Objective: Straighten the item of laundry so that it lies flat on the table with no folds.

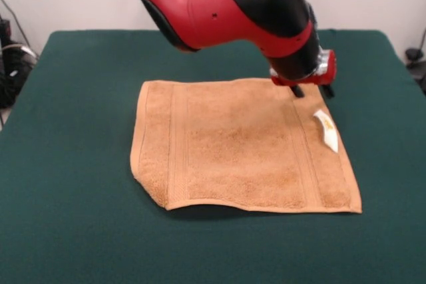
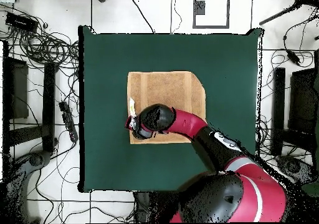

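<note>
Orange-tan terry cloth, a small roughly square hand towel (image 1: 239, 147) with woven stripe bands near two sides, lies spread near the middle of the large table covered in dark green felt (image 1: 66, 164). Most of it is flat. In the front view the near-left corner is not square: the edge there runs cut off at a slant and looks thicker, as if the corner is tucked under. The overhead view shows the same clipped corner at the towel's upper right. A small white tag (image 1: 327, 130) lies on the towel near its right edge in the front view.

The red and black arm (image 1: 233, 4) comes down over the far-right corner of the towel, and the gripper (image 1: 311, 89) stands right at the cloth's edge there. Two dark fingers (image 1: 297, 90) show, set a little apart, but I cannot tell whether they hold the cloth or merely touch it.

By my reading the spreading is nearly done, with the tucked corner still to be dealt with. The next move would likely call for reaching across to that corner, pinching only the folded layer and drawing it outward without dragging the whole towel.
</note>
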`<state>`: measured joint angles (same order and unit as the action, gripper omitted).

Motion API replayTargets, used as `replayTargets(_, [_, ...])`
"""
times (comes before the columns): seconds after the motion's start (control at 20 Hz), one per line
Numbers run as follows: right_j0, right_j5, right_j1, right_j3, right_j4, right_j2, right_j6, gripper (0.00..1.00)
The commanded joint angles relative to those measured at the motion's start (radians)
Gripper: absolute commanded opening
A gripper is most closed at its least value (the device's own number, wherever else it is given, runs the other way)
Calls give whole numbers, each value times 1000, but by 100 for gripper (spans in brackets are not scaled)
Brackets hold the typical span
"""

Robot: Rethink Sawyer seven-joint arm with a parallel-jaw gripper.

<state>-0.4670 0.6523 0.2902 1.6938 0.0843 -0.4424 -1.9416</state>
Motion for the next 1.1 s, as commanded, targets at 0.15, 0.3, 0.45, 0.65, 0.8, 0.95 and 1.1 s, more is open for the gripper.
replayTargets(0.15, [86, 16, 46, -71, 201, 55, 103, 100])
replayTargets(0.3, [83, 28, 18, -95, 211, 41, 88, 100])
replayTargets(0.45, [83, 23, -12, -102, 221, 38, 60, 100])
replayTargets(0.65, [101, -33, -87, -132, 245, 54, 34, 100])
replayTargets(0.8, [113, -56, -113, -133, 246, 63, 13, 100])
replayTargets(0.95, [100, -44, -129, -111, 207, 43, -6, 100])
replayTargets(1.1, [64, -13, -156, -83, 147, 6, -9, 100])
